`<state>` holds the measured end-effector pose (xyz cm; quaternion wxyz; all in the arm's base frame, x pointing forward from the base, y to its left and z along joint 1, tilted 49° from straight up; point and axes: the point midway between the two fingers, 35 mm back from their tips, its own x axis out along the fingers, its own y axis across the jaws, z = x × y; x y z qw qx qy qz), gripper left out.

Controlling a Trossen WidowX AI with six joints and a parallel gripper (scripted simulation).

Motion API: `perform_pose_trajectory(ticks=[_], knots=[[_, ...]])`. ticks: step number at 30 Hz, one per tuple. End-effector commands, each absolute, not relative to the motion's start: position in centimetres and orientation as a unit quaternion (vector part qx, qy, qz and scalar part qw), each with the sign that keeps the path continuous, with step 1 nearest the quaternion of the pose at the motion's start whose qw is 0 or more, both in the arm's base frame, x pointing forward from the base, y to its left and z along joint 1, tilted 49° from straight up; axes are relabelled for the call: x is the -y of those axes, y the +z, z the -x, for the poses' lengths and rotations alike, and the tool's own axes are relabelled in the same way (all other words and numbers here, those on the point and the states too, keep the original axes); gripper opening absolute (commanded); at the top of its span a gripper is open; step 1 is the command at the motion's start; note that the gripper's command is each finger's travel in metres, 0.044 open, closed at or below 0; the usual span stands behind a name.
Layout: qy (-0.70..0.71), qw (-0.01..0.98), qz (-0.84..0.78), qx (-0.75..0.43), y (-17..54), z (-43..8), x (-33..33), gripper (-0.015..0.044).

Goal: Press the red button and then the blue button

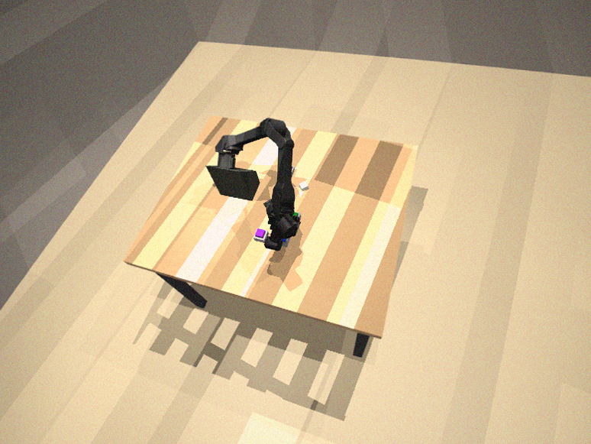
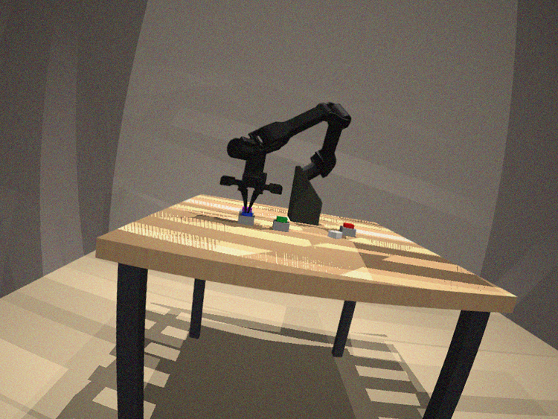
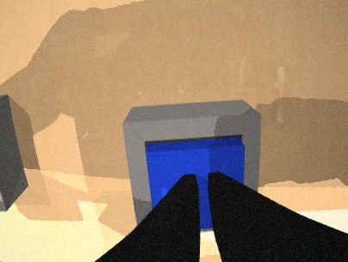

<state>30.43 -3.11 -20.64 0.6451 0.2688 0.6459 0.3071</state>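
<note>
Now closed fingers on blue button (image 3: 191, 163)

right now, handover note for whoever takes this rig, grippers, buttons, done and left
Gripper: shut, holding nothing, tips down on the blue button.
Red button: up, beside a small white block; whether it was pressed cannot be told.
Green button and purple button: nearby, untouched.
Left: finish the blue press, lift off, touch nothing else.

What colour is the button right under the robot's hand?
Bright blue: the square blue button in its grey housing shows best in the wrist view, under the shut hand.
</note>
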Motion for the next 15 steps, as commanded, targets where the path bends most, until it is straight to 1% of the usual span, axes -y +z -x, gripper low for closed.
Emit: perform_pose_trajectory(ticks=[1, 3, 8, 10, 15], knots=[[0.307, 0.645, -0.269, -0.646, -20.4, -30.4, 3.4, 0.0020], [0.306, 0.642, -0.271, -0.649, -18.8, -30.3, 5.1, 0.0020], [0.307, 0.641, -0.271, -0.649, -18.5, -30.3, 5.4, 0.0020], [0.304, 0.642, -0.270, -0.650, -17.6, -30.8, 5.0, 0.0072], [0.293, 0.645, -0.263, -0.655, -10.7, -33.3, 1.9, 0.0204]])
